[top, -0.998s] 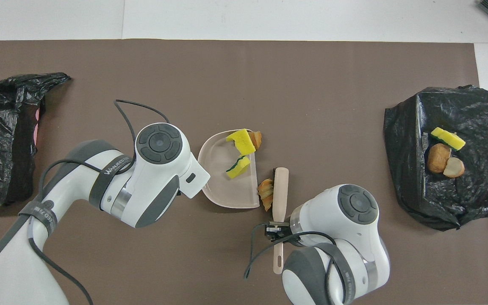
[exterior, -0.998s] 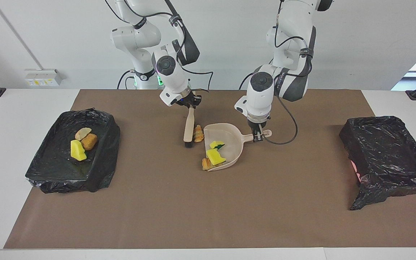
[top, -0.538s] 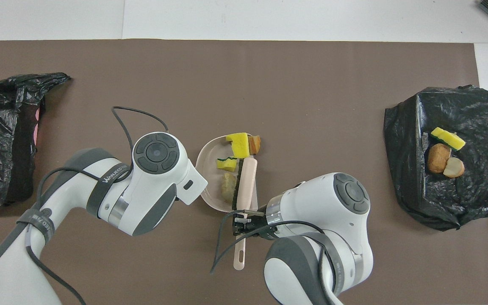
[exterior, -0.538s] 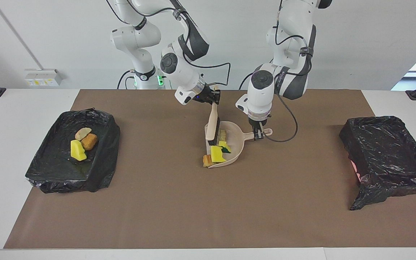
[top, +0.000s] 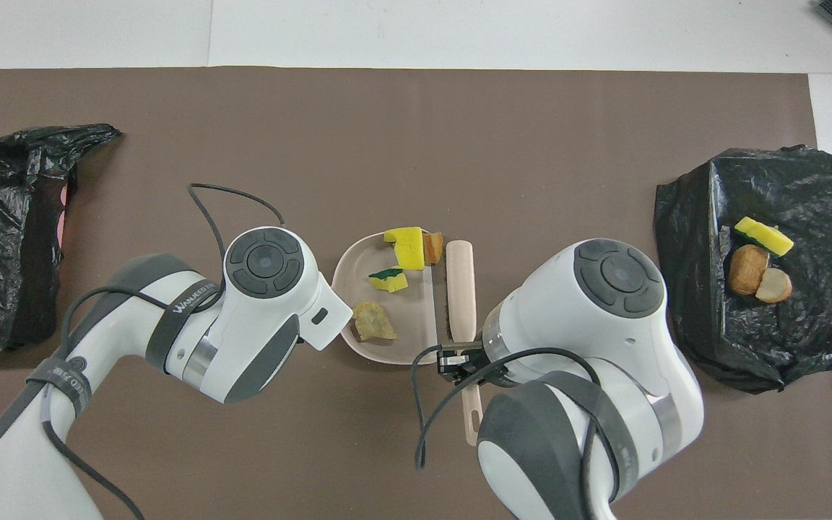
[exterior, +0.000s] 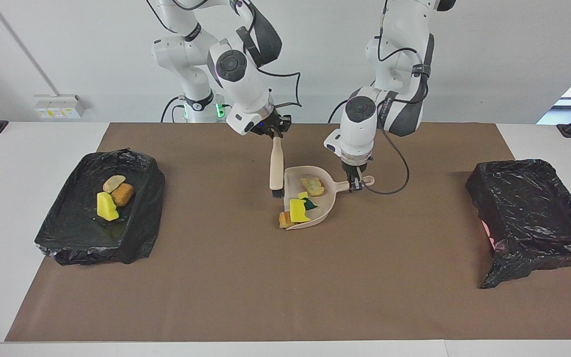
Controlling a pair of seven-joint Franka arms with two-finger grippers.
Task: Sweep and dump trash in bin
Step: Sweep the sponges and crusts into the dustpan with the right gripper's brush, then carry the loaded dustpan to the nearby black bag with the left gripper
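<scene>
Plainly, the orange scrap (exterior: 284, 219) at the dustpan (exterior: 326, 204) lip could spill; left gripper (exterior: 355, 186) pinches its handle, right gripper (exterior: 275, 134) pinches the brush (exterior: 276, 166) beside it.

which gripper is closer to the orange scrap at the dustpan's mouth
Right. The right gripper holds the brush just beside the dustpan, near its open mouth where the orange scrap sits. The left gripper grips the dustpan's handle at the closed end.

Both arms reach over the table's middle with wrists bent downward. The right gripper (exterior: 274, 135) is clamped closed; the left gripper (exterior: 354, 186) too.
</scene>
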